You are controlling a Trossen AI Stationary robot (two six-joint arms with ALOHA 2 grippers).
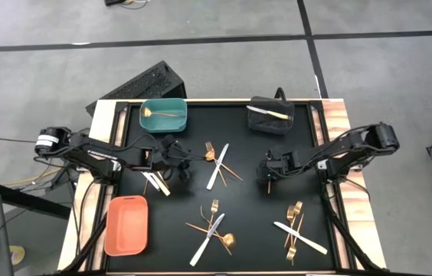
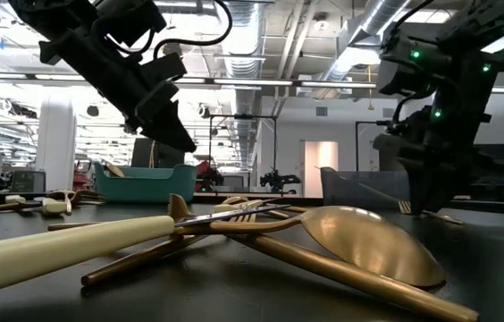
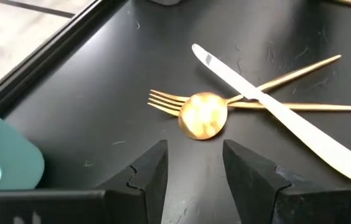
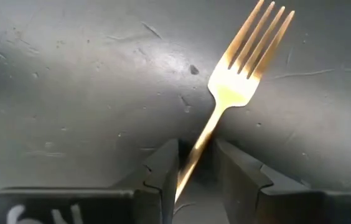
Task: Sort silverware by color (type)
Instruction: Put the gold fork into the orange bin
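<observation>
Gold fork point(image 4: 238, 81) handle runs between right gripper point(image 4: 195, 163), tines away.

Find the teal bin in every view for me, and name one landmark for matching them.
High view: the teal bin sits near the table's top edge, left of centre.
Low view: in the background, left of centre.
Left wrist view: only a corner shows, at the picture's edge.
Right wrist view: not in it.
Shared landmark: the black tabletop, seen in all four.
</observation>
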